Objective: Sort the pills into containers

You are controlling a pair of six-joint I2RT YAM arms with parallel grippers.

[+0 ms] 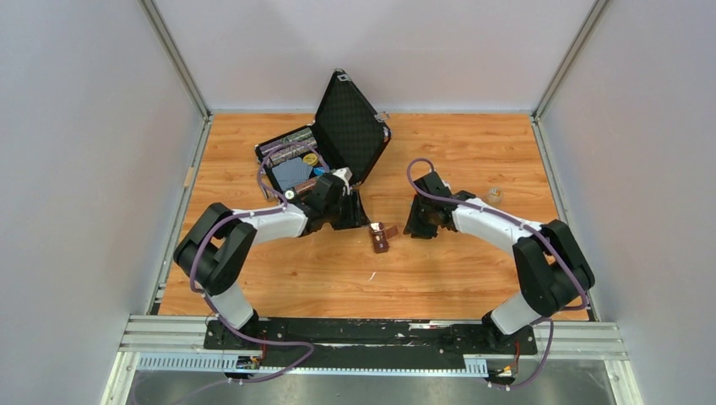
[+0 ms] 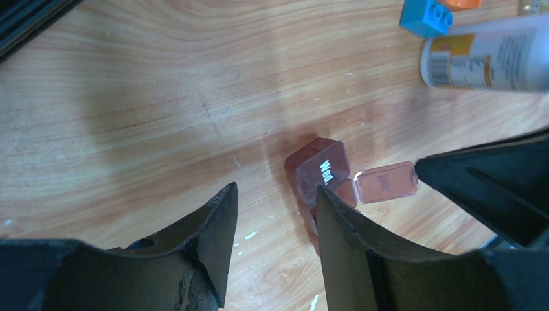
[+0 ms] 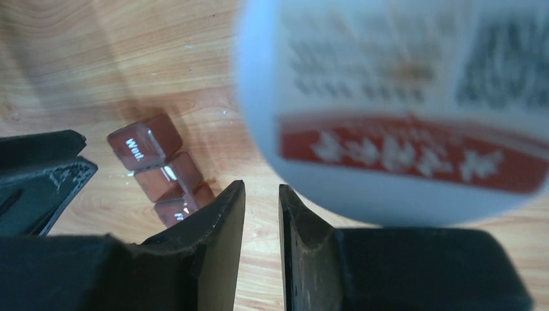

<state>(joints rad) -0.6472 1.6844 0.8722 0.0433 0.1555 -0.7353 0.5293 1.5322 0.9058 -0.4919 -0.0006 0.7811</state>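
Barely begun: one lid raised, no pill seen in place

Position. The containers (image 1: 382, 239) lie on the tabletop (image 1: 473, 278), about midway between its left and right edges. They sit between the two pincers and slightly nearer the near edge than either.

Condition. One lid (image 2: 385, 183) is swung out to the side. The end lid marked "Wed." (image 2: 325, 170) is down. A finger partly hides the third compartment in both wrist views, so its lid cannot be judged. Whether any compartment holds a pill cannot be told.

Pincers. The left pincer (image 2: 275, 243) is released, its jaws apart with bare wood between them and the strip just beside one finger. The right pincer (image 3: 262, 240) has its jaws drawn close, leaving a thin slit, and grasps nothing. A white bottle (image 2: 485, 55) stands upright close by the right pincer, outside its jaws.

Other items. An open case (image 1: 350, 126) stands toward the far edge, left of centre. A small clear object (image 1: 496, 196) near the right edge is too small to identify. No loose pill shows in any view.

Assessment. Sorting appears hardly begun. Judged outstanding: obtaining pills, filling each compartment, opening the remaining lids and closing all of them.
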